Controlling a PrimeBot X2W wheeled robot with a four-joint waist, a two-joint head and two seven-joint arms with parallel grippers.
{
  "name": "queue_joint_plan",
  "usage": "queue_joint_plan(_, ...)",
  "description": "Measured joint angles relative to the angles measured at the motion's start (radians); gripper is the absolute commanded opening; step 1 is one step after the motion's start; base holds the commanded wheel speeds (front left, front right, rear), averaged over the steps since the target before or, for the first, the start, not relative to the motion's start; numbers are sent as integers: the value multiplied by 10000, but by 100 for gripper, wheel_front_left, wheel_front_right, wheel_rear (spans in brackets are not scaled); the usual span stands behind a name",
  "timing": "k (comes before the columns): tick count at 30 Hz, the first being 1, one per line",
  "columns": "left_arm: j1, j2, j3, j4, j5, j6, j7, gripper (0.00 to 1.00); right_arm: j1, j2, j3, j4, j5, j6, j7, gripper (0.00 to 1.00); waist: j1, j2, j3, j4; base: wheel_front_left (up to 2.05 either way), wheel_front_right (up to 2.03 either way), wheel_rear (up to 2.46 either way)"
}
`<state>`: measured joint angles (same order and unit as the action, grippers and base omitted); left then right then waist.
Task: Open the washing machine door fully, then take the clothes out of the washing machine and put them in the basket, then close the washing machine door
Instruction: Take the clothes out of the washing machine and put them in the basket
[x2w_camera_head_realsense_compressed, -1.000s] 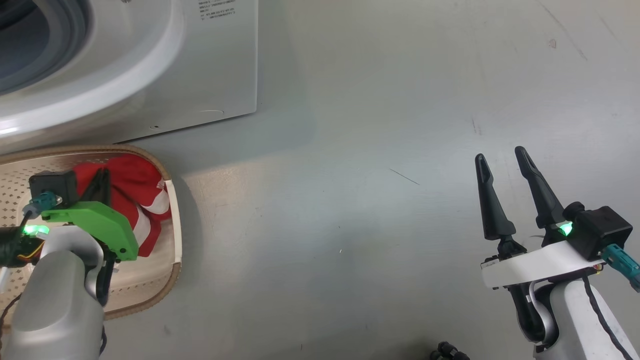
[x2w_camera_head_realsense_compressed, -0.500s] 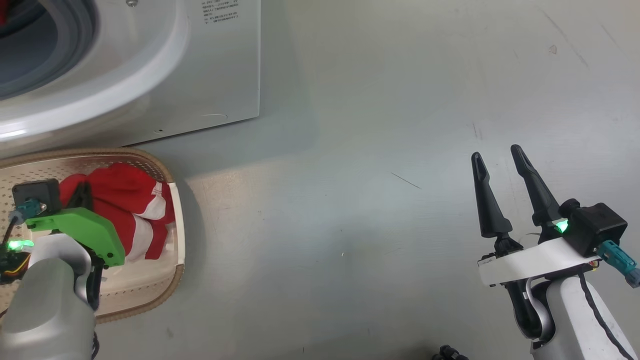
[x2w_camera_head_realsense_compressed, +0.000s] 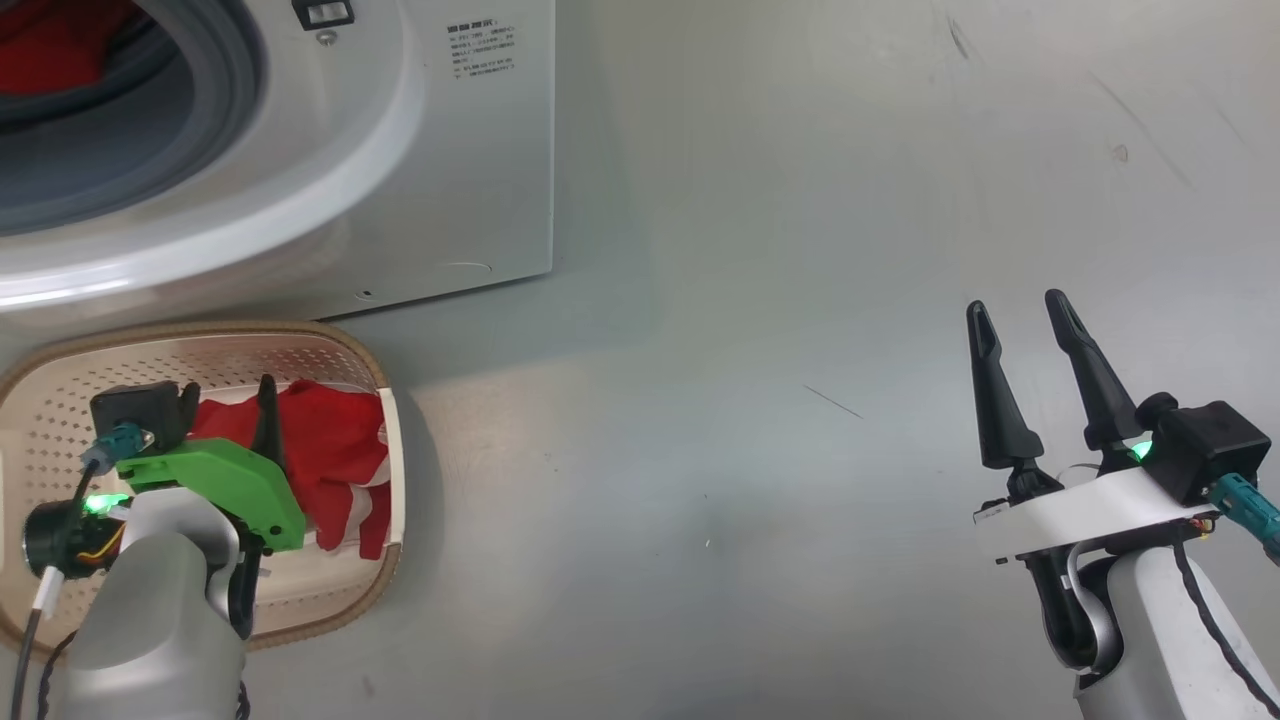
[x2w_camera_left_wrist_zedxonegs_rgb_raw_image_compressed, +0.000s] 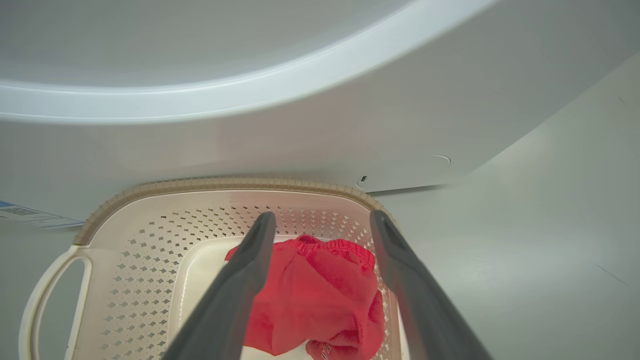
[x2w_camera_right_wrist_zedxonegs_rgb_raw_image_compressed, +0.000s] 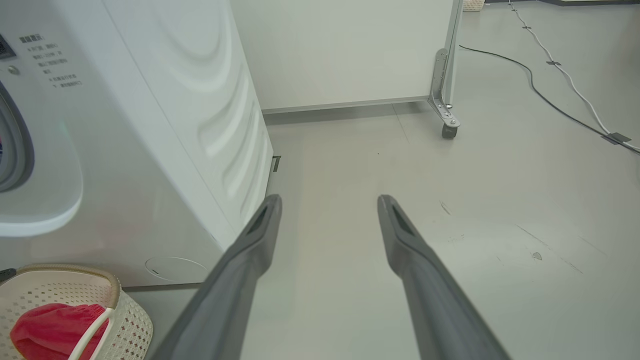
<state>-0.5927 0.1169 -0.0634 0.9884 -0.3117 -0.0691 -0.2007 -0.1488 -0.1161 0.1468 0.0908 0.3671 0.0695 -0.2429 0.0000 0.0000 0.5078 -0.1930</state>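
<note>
**Garment deposited in the basket; second garment in the drum.** We see the left gripper (x2w_camera_left_wrist_zedxonegs_rgb_raw_image_compressed: 322, 216) poised over the basket (x2w_camera_left_wrist_zedxonegs_rgb_raw_image_compressed: 225, 184), its two dark fingers spread wide with nothing pinched between them. A piece of the clothes (x2w_camera_left_wrist_zedxonegs_rgb_raw_image_compressed: 320, 295) lies crumpled on the basket floor toward the right-hand wall, below the fingers. We cannot tell whether the fingertips touch the fabric.

The basket stands on the floor just in front of the washing machine (x2w_camera_head_realsense_compressed: 480, 180), beneath its uncovered round opening. Inside the drum, at the upper left of the head view, we make out a patch of red (x2w_camera_head_realsense_compressed: 60, 45). It is cropped by the frame edge, so we take it only provisionally for another garment.

The right gripper (x2w_camera_head_realsense_compressed: 1018, 303) hangs over bare floor well to the right of the machine, fingers parted and empty.

**Handling.** We judge the cloth to be light, limp and non-fragile. It will drape and trail rather than hold a shape. We would pinch a thick bunched fold or a gathered hem, deep between the fingers. A dangling end could snag on the grey rubber seal (x2w_camera_head_realsense_compressed: 215, 130) or catch on the basket rim.
</note>
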Motion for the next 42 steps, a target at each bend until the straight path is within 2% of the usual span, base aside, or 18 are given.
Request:
queue_joint_plan(10, 66, -376, -209, -107, 0, -244, -403, 100, -25, -140, -257, 397, 0, 0, -6, 100, 0, 0, -1124, 503, 0, 0, 0)
queue_joint_plan(21, 716, -445, -360, -882, 0, -420, -487, 100, 575, -184, -491, 675, 4, -2, -13, 100, 0, 0, -2570, 1266, 0, 0, 0)
queue_joint_plan(30, 1714, -453, -280, -2270, 0, -433, -497, 100, 1343, -144, -502, 790, 21, -15, -21, 100, 0, 0, -3845, 1808, 0, 0, 0)
queue_joint_plan(42, 3087, -483, -8, -3921, 8, -504, -502, 100, 1991, -63, -479, 575, 94, -31, -63, 100, 0, 0, -4912, 2237, 0, 0, 0)
